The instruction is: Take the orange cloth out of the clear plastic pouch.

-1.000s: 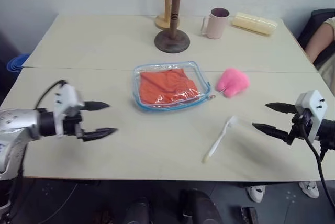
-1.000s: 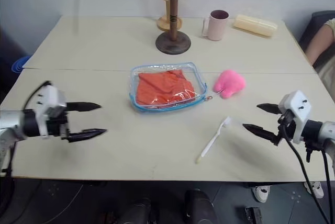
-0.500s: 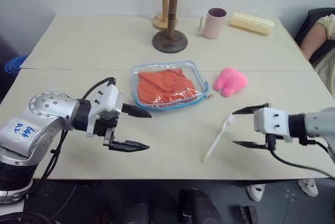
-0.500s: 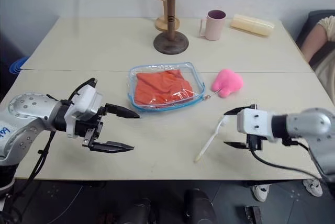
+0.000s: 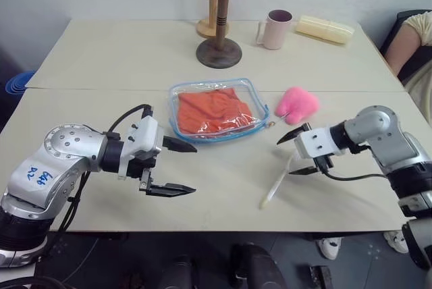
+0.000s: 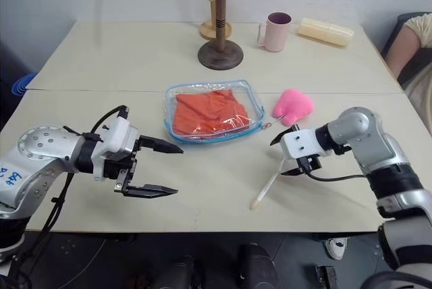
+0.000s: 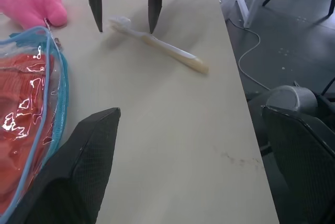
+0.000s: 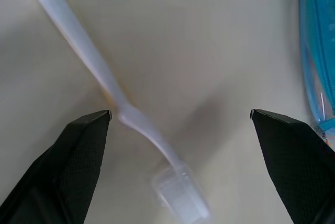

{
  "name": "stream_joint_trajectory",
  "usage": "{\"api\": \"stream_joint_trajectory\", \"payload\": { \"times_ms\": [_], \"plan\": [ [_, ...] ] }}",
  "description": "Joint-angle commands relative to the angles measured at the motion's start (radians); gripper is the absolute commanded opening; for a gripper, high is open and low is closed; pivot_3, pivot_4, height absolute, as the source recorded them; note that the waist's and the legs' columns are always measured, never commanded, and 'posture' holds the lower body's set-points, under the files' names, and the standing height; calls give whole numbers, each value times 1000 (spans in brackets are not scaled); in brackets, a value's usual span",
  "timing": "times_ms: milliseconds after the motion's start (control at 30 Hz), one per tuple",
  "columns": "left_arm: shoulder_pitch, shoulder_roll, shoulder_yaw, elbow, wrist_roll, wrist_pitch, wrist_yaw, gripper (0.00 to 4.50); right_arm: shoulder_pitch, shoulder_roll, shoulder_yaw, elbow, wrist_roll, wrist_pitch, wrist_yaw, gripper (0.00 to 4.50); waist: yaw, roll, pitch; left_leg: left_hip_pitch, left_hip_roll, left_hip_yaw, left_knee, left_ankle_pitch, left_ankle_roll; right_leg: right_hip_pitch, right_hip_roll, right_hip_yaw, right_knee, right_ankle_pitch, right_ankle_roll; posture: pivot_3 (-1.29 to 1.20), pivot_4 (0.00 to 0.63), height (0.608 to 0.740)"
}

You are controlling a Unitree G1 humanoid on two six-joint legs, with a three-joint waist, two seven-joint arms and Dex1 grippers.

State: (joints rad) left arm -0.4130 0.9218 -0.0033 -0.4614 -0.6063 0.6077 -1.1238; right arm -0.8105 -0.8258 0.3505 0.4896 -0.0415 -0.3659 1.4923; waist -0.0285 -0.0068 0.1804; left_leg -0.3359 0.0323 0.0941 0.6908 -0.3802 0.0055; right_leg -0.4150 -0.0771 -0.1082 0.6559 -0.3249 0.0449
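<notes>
The clear plastic pouch (image 5: 258, 100) with blue trim lies flat at the table's middle. The wrinkled orange cloth (image 5: 212, 112) is inside it. My left gripper (image 5: 190, 167) is open, hovering just left of and nearer than the pouch, pointing right. In the left wrist view the pouch's edge (image 7: 58, 85) and the cloth (image 7: 21, 109) sit beside one finger. My right gripper (image 5: 287, 156) is open and tilted down, right of the pouch, with its fingers astride the head of a white toothbrush (image 5: 278, 182). The right wrist view shows the toothbrush (image 8: 120, 110) between its tips.
A fluffy pink plush (image 5: 299, 104) lies just right of the pouch. At the back stand a wooden stand (image 5: 219, 46), a pink mug (image 5: 275, 29) and a pale yellow case (image 5: 327, 29). A person's arm (image 5: 413, 39) is at the far right edge.
My right gripper swung left, rolled and dipped over the toothbrush head. My left gripper moved right toward the pouch early on, then held still. Both stayed open.
</notes>
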Motion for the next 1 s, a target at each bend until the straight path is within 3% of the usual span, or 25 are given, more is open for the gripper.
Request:
{"api": "stream_joint_trajectory", "payload": {
  "times_ms": [33,333,400,433,500,700,900,1000],
  "plan": [
    [10,5,39,-40,-16,6,21,4500,-38,18,28,59,-8,-22,86,3881,1,0,0,0,0,0,0,0,0,0,0,0,0,0,0,0,150,740],
    [25,4,64,-59,-27,18,54,4500,-77,27,119,120,11,-42,122,925,-6,0,0,0,0,-1,2,0,0,0,-1,0,1,0,0,0,150,740],
    [24,4,64,-59,-28,17,57,4500,-81,26,131,126,14,-44,122,925,-6,0,0,0,0,0,3,0,0,0,-1,0,1,0,0,0,150,740],
    [23,3,62,-58,-27,15,59,4500,-79,26,134,126,21,-36,122,447,-6,0,0,0,0,-1,3,0,0,0,-1,0,1,0,0,0,150,740],
    [19,2,59,-55,-25,14,60,4500,-72,14,146,117,46,-17,122,132,-5,0,0,0,0,-1,4,0,0,1,-1,0,1,0,0,0,150,740],
    [-1,-11,56,-50,-35,17,65,4500,28,-66,41,-17,122,78,110,132,3,0,0,0,0,-2,4,0,0,1,-1,-1,1,0,0,0,150,740],
    [-33,-62,45,-51,-60,28,85,4500,326,-321,-296,-197,303,339,-7,132,31,1,1,-3,-1,-3,4,-3,4,1,-2,-2,0,0,0,0,150,740],
    [-39,-80,38,-47,-61,23,86,4500,532,-384,-504,-190,325,392,-101,132,35,1,1,-3,-1,-3,4,-4,4,1,-2,-3,-1,0,0,0,150,740]
  ]
}}
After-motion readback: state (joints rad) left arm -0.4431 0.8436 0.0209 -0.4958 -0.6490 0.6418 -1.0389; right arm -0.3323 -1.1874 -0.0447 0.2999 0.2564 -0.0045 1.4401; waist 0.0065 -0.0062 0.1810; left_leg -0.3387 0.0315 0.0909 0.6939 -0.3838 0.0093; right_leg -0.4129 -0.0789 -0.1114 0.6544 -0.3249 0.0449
